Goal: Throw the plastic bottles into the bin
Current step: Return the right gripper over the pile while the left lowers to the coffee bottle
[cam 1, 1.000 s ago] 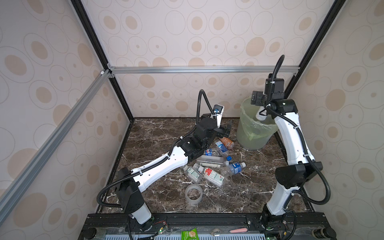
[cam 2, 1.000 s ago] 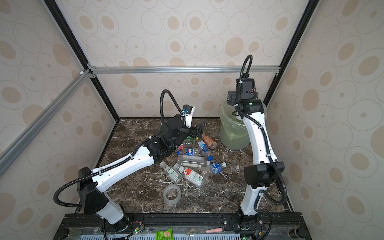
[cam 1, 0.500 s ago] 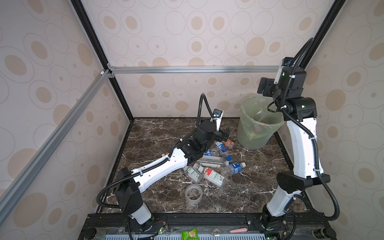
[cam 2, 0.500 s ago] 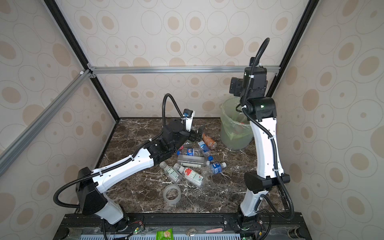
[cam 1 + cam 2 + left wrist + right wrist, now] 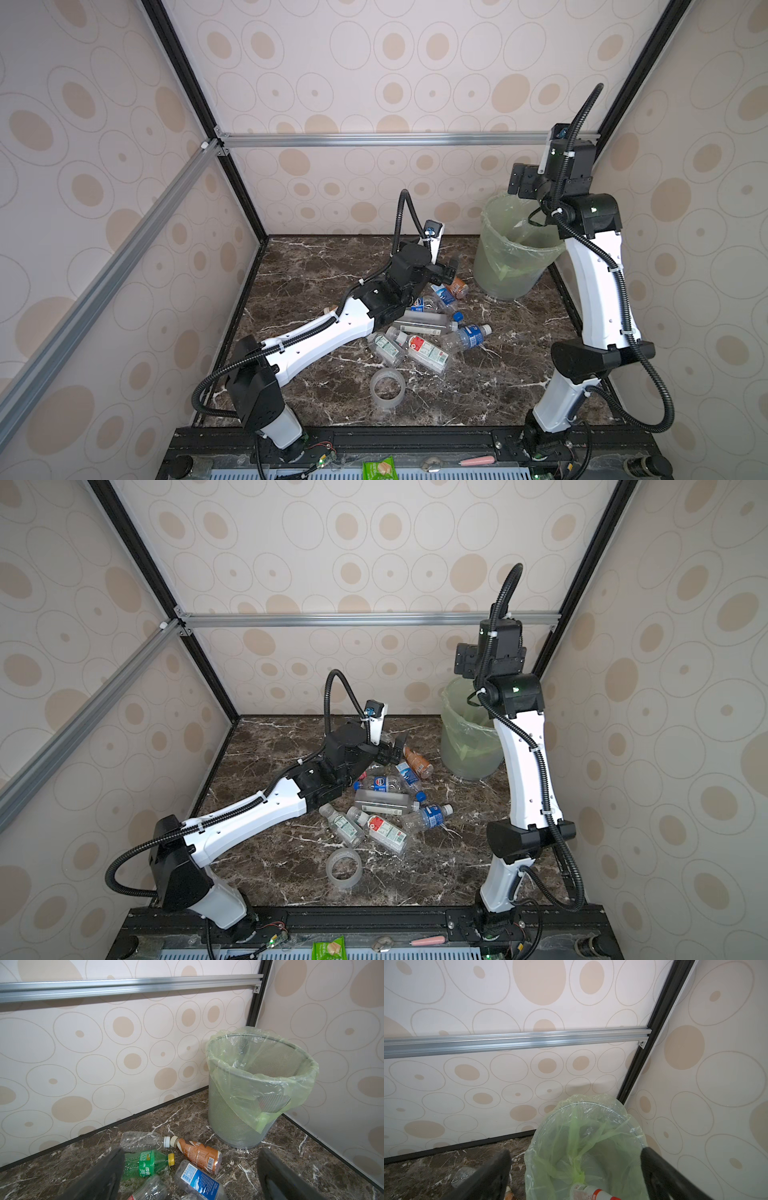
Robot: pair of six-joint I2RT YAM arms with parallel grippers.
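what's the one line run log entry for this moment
left gripper: open, well above floor bottles | right gripper: open, above bin | in bin: one red-labelled bottle | task: unfinished

The white-and-black left arm (image 5: 324,336) stretches forward from its base. Its black left end effector (image 5: 449,269) points ahead, its two fingers (image 5: 112,1167) spread wide with nothing gripped between them. The white-and-black right arm (image 5: 598,291) stands tall, bent forward at the top. Its black right end effector (image 5: 521,186) is raised high, its fingers (image 5: 492,1172) wide apart and empty.
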